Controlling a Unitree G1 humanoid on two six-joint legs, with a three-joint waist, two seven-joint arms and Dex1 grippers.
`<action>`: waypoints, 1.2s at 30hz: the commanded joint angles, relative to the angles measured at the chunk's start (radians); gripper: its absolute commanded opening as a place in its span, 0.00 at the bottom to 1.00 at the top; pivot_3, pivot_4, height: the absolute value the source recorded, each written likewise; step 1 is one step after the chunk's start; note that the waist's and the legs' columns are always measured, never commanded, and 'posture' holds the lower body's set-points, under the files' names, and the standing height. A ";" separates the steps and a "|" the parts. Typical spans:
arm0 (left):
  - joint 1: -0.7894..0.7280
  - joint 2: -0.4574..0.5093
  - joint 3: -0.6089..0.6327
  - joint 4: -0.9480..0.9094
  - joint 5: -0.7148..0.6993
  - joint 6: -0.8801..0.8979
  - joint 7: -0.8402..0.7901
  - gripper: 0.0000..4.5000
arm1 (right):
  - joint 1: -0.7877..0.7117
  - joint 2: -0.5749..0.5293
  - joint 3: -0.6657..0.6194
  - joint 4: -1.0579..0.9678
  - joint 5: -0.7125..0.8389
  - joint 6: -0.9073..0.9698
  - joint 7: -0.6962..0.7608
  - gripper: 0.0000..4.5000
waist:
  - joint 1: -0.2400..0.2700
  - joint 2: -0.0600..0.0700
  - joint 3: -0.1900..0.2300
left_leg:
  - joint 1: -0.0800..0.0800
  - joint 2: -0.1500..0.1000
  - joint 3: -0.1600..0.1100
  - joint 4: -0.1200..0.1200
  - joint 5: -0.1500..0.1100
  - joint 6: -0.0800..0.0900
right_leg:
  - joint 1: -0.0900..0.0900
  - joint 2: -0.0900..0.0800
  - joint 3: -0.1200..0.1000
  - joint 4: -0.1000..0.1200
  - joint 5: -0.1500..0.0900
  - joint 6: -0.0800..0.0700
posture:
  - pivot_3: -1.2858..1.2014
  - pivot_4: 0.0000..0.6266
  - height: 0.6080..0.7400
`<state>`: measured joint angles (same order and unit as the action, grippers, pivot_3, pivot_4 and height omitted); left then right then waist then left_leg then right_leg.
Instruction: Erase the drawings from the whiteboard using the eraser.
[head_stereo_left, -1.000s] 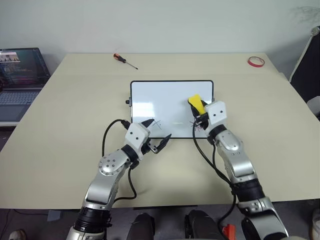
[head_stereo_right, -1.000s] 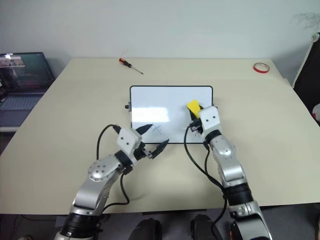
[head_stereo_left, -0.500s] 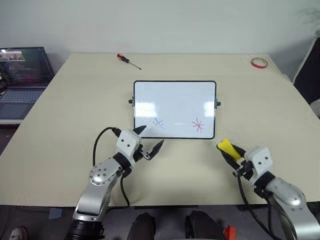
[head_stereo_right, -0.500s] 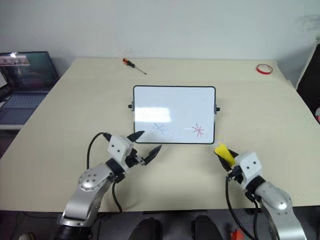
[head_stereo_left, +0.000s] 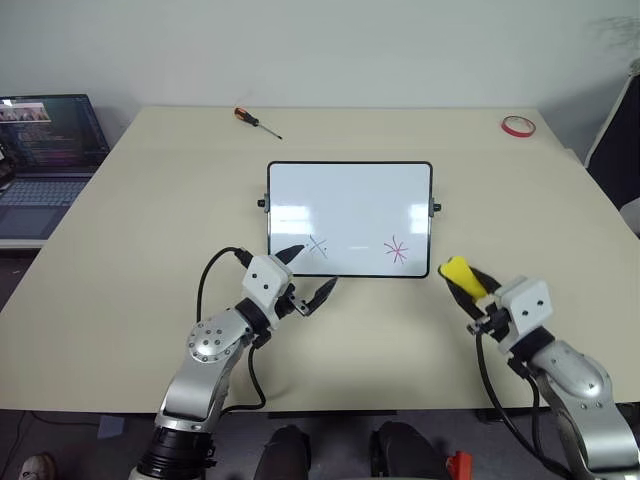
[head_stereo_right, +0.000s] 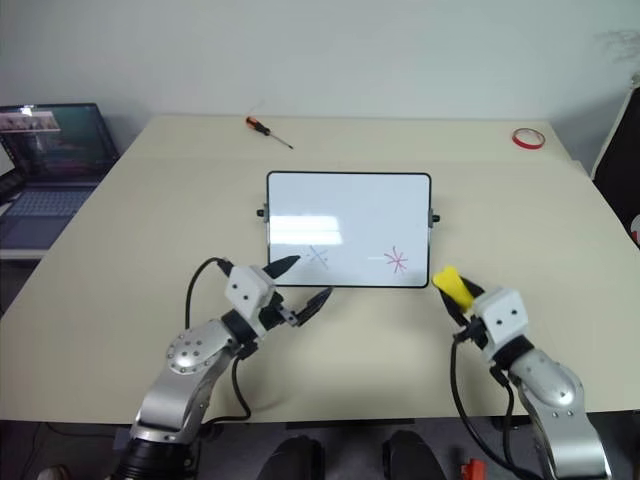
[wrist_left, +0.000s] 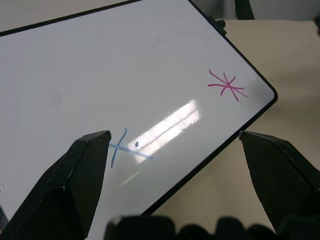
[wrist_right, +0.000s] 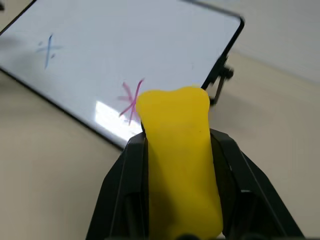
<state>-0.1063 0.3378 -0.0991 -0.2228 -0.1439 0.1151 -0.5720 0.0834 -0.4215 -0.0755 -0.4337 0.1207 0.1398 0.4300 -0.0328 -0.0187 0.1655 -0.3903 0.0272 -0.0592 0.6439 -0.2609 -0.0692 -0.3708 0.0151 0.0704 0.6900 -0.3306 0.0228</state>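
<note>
Even, bright indoor lighting; soft shadows; glare on the glossy board.

A pale streak of overhead light is reflected on the small black-framed white whiteboard (head_stereo_left: 349, 218), seen elongated in the left wrist view. The beige matte tabletop (head_stereo_left: 140, 230) is evenly lit, with faint shadows cast beneath the arms. In the right wrist view the bright yellow eraser block (wrist_right: 182, 155) is rendered softly out of focus.

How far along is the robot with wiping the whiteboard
Two drawings remain on the whiteboard: a blue cross and a pink star; the rest of the surface looks clean. The right gripper holds the yellow eraser off the board, beside its near right corner. Both marks still need erasing.
</note>
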 joint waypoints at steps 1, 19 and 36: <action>-0.023 -0.002 -0.020 -0.008 -0.005 -0.029 -0.022 1.00 | -0.135 0.045 0.060 0.095 -0.054 -0.043 -0.040 0.28 | -0.001 0.000 0.000 | 0.000 0.000 0.000 0.000 0.000 0.000 | 0.000 0.000 0.000 0.000 0.000 0.000 | 0.52 0.24 1.00; -0.031 0.024 -0.027 -0.050 0.005 -0.010 -0.032 1.00 | -0.408 0.083 0.234 0.557 -0.280 -0.091 -0.068 0.28 | 0.002 0.000 0.000 | -0.001 0.002 0.000 0.000 0.000 0.000 | -0.002 -0.001 0.000 0.002 0.000 0.000 | 0.52 0.24 1.00; -0.024 0.008 -0.038 -0.057 0.008 -0.001 -0.003 1.00 | -0.190 -0.030 0.176 0.296 -0.254 0.133 -0.016 0.28 | 0.005 -0.002 -0.001 | 0.010 0.001 -0.001 0.001 0.000 0.000 | 0.009 -0.001 0.000 0.003 0.000 0.000 | 0.52 0.24 1.00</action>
<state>-0.1246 0.3496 -0.1320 -0.2424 -0.1348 0.1253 -0.5787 -0.1246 -0.4350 0.1271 -0.1514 -0.1271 0.2235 0.4138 -0.0283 -0.0206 0.1644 -0.3805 0.0279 -0.0600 0.6451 -0.2609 -0.0690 -0.3615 0.0141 0.0703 0.6934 -0.3306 0.0228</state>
